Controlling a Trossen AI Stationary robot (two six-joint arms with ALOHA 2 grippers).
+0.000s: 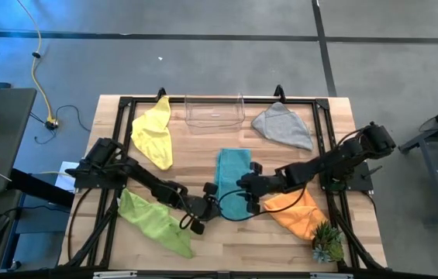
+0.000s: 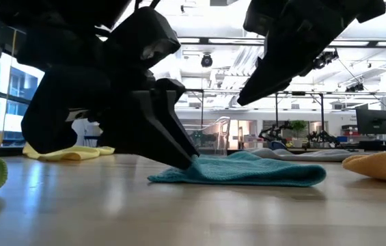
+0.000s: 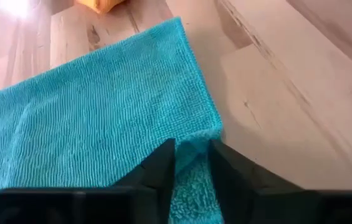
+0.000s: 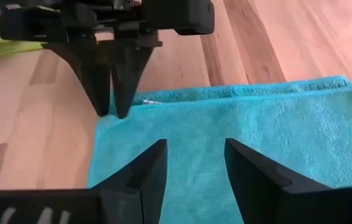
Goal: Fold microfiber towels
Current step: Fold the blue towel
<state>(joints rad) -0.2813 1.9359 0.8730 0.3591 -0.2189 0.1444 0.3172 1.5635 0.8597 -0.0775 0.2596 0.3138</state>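
Note:
The teal blue towel [image 1: 232,180] lies as a folded strip on the table's middle; it also shows in the low view [image 2: 247,171]. My left gripper [image 1: 209,201] is closing on its near left part. My right gripper [image 4: 194,162] is open and hovers just above the towel's near part, touching nothing; in the low view it stands raised [image 2: 268,78]. The yellow towel [image 1: 153,132], grey towel [image 1: 283,125], orange towel [image 1: 296,211] and lime green towel [image 1: 153,221] lie loose around it. My left gripper has the teal towel's edge beside a corner [image 3: 208,138] between its two fingers [image 4: 114,99], not yet pinched. The fingers slant down from the table's left. One layer or several, I cannot tell. The rest of the towel lies on the table.
A clear plastic bin [image 1: 215,111] stands at the far edge, between the yellow and grey towels. A small green spiky plant [image 1: 327,244] sits at the near right corner. Bare wood shows between the bin and the teal towel.

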